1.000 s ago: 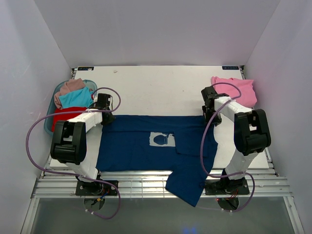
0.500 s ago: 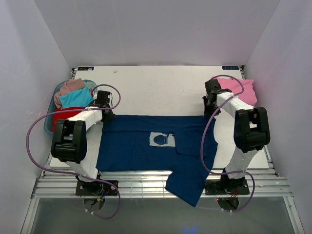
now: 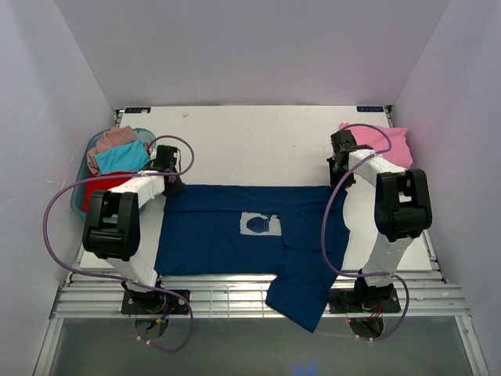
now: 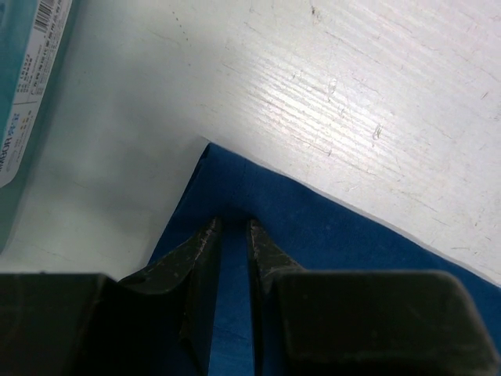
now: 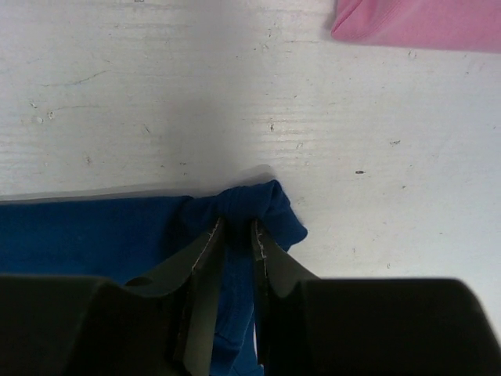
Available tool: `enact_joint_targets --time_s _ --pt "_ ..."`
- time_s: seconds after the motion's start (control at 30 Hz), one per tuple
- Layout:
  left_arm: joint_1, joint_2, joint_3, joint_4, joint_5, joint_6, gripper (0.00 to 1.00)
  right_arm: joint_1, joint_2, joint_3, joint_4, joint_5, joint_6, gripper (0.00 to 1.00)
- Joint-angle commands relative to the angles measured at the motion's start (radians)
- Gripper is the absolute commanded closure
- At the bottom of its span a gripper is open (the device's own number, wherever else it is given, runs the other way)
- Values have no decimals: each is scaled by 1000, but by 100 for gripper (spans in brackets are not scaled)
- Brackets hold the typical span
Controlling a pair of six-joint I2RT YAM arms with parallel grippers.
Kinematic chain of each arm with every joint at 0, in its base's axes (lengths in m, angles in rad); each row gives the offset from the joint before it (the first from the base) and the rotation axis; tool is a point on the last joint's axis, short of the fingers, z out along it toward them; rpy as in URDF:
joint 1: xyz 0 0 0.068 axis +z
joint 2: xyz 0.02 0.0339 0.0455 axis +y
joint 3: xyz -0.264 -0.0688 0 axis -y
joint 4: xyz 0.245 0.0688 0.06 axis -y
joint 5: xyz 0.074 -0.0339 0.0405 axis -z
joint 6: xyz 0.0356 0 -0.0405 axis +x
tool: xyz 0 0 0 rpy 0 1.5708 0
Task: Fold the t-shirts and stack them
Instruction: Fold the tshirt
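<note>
The navy t-shirt [image 3: 235, 227] with a pale mouse print lies spread across the table, one part hanging over the near edge. My left gripper [image 3: 167, 182] is shut on its far left corner [image 4: 235, 205]. My right gripper [image 3: 338, 171] is shut on its bunched far right corner [image 5: 254, 202]. The pink t-shirt [image 3: 389, 143] lies folded at the far right and also shows in the right wrist view [image 5: 423, 23]. The dusty-pink [image 3: 113, 138], teal [image 3: 121, 157] and red [image 3: 106, 185] t-shirts are piled at the far left.
A teal basket [image 3: 78, 200] holds the piled shirts at the left edge; its wall shows in the left wrist view [image 4: 27, 102]. White walls enclose the table on three sides. A slatted metal rail [image 3: 227, 294] runs along the near edge.
The right gripper has moved a little toward the far side and closed on the navy shirt's far right corner. The right gripper moved closer to the pink shirt.
</note>
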Motion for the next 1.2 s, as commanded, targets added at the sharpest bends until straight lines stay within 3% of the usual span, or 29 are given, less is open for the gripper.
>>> enact_joint_targets --time_s 0.0,0.23,0.7,0.87,1.17 --pt "-2 0 37 10 -12 9 70 -12 11 -1 18 32 -14 74" --pt "-2 -2 37 6 -21 9 70 -27 12 -10 18 90 -2 92" --pt "-1 0 29 2 -25 -3 71 -68 -5 -25 7 180 23 89" --pt "-1 -51 57 34 2 -1 71 -70 -36 -39 13 159 32 76" --pt "-13 -172 138 55 10 -6 70 -62 -278 -68 81 50 -13 54"
